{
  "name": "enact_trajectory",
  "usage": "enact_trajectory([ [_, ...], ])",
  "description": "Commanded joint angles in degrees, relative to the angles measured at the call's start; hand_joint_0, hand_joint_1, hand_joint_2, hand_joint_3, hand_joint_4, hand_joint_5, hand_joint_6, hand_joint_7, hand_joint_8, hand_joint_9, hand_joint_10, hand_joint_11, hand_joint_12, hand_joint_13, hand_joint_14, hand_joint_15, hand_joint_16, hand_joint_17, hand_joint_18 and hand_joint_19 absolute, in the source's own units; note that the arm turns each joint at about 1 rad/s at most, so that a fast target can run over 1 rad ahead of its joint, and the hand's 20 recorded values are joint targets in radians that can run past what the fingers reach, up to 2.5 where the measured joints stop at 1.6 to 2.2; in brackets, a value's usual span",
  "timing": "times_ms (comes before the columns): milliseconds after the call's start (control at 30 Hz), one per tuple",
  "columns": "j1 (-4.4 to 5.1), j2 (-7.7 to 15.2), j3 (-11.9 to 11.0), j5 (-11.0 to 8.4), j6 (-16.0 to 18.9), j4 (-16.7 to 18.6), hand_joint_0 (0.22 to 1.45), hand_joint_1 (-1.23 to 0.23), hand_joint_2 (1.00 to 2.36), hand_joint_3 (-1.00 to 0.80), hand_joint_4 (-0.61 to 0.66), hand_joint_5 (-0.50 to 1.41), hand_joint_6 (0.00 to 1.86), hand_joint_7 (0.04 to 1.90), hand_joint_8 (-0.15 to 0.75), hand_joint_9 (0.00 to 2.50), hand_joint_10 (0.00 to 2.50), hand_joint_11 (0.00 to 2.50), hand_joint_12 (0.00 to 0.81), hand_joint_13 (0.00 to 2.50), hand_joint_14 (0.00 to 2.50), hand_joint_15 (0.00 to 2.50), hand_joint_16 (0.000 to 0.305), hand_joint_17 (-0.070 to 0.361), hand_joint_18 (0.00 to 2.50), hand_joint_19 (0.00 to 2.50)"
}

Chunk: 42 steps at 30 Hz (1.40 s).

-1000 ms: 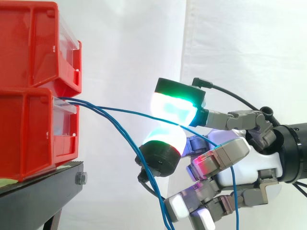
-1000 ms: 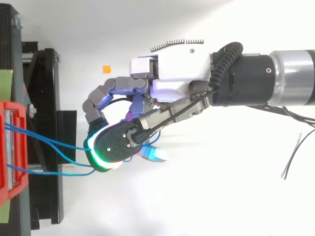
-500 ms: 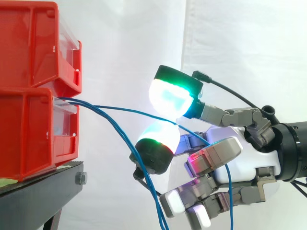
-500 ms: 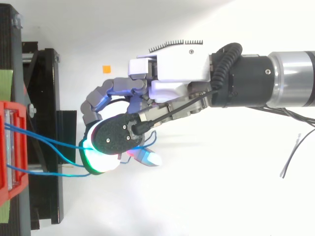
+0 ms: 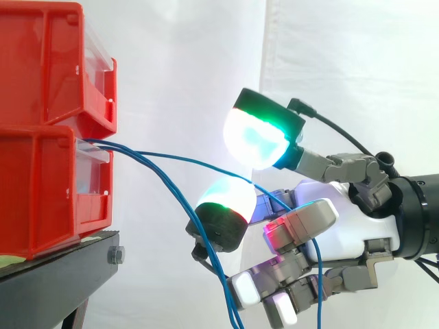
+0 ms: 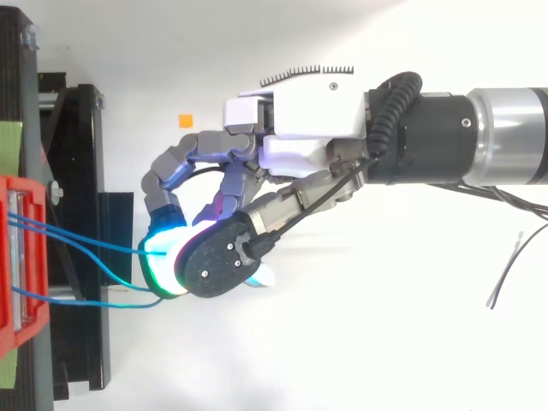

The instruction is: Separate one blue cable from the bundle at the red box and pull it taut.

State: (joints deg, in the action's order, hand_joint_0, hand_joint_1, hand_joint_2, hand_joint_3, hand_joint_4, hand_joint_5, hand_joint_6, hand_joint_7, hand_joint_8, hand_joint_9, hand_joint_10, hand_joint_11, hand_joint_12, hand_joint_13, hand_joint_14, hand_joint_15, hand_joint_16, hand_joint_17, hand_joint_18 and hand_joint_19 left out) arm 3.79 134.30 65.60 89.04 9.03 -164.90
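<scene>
Okay, we see the hand (image 5: 343,226) at 3 o'clock with its pads (image 5: 257,140) parted, nothing clamped; one blue cable (image 5: 199,163) from the red box (image 5: 48,185) at 9 o'clock sags through that gap, likely lined up for pinching.

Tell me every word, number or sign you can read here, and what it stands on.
No text can be read anywhere.
The red bins: clear front panels, no legible print.
The small orange square: plain, no writing.
The hand and the blue cables: no visible lettering.
</scene>
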Motion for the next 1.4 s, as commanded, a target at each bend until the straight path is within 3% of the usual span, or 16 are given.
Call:
enact_trajectory([
  [0, -0.01, 0.0, -0.03, -0.01, -0.06, 0.19, 0.6, -0.66, 1.01, -0.39, 0.08, -0.14, 0.83, 1.19, 0.325, 1.36, 0.02, 1.21, 0.375, 0.85, 0.02, 0.54, 0.047, 0.107, 0.79, 0.72],
  [333, -0.19, 0.0, 0.06, -0.01, -0.15, 0.98, 0.6, -0.69, 1.02, -0.26, 0.05, -0.14, 0.84, 1.21, 0.326, 1.36, 0.02, 1.21, 0.374, 0.85, 0.02, 0.55, 0.048, 0.107, 0.8, 0.73],
  [400, -0.19, 0.0, 0.06, -0.01, -0.32, 1.16, 0.6, -0.69, 1.01, -0.3, 0.07, -0.14, 0.84, 1.21, 0.325, 1.36, 0.02, 1.2, 0.372, 0.85, 0.02, 0.55, 0.048, 0.107, 0.8, 0.74],
  [500, -0.19, 0.0, 0.06, -0.01, -0.5, 1.24, 0.55, -0.62, 1.0, -0.49, 0.08, -0.14, 0.84, 1.17, 0.333, 1.36, 0.03, 1.19, 0.381, 0.85, 0.02, 0.56, 0.05, 0.112, 0.82, 0.73],
  [567, -0.19, 0.0, 0.06, -0.01, -0.59, 1.33, 0.54, -0.6, 1.0, -0.5, 0.08, -0.14, 0.84, 1.17, 0.336, 1.36, 0.03, 1.18, 0.383, 0.85, 0.02, 0.56, 0.05, 0.113, 0.82, 0.73],
  [700, -0.19, 0.0, 0.15, -0.18, -0.68, 1.24, 0.6, -0.61, 1.01, -0.36, 0.06, -0.14, 0.84, 1.22, 0.32, 1.36, 0.03, 1.2, 0.372, 0.85, 0.02, 0.55, 0.048, 0.107, 0.81, 0.74],
  [867, -0.19, 0.0, 0.15, -0.45, -0.76, 1.33, 0.59, -0.65, 1.02, -0.22, 0.03, -0.13, 0.85, 1.25, 0.325, 1.37, 0.03, 1.22, 0.372, 0.85, 0.02, 0.55, 0.047, 0.107, 0.81, 0.75],
  [1367, -0.1, 0.0, 0.23, -1.59, -0.76, 2.47, 0.58, -0.69, 1.02, -0.12, -0.02, -0.12, 0.86, 1.29, 0.339, 1.37, 0.02, 1.21, 0.382, 0.84, 0.02, 0.54, 0.05, 0.112, 0.83, 0.72],
])
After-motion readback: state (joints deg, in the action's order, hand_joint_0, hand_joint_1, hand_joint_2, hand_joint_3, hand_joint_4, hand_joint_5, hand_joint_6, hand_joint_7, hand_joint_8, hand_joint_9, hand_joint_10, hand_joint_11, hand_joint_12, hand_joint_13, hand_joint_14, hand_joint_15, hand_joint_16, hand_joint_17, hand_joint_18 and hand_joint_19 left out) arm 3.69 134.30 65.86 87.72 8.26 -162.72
